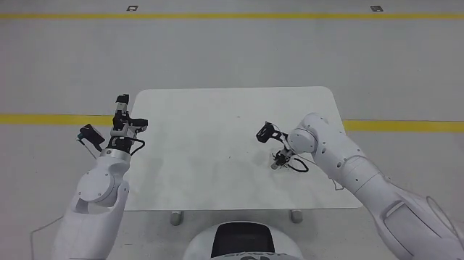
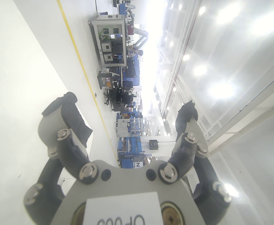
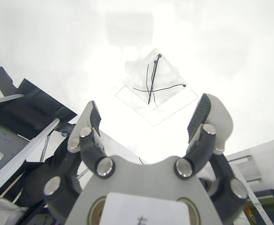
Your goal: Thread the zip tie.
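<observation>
Zip ties [image 3: 153,83] just ahead of right pincer [image 3: 148,99], spread | left pincer [image 2: 128,99] spread

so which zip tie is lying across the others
The zip tie whose head sits off on its own. It cuts across the other ties, which run roughly alongside each other with heads close together.

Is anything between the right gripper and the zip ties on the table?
The thin black zip ties seem to lie inside a clear open-topped plastic box on the white table. Nothing visible separates them from the open right gripper.
</observation>
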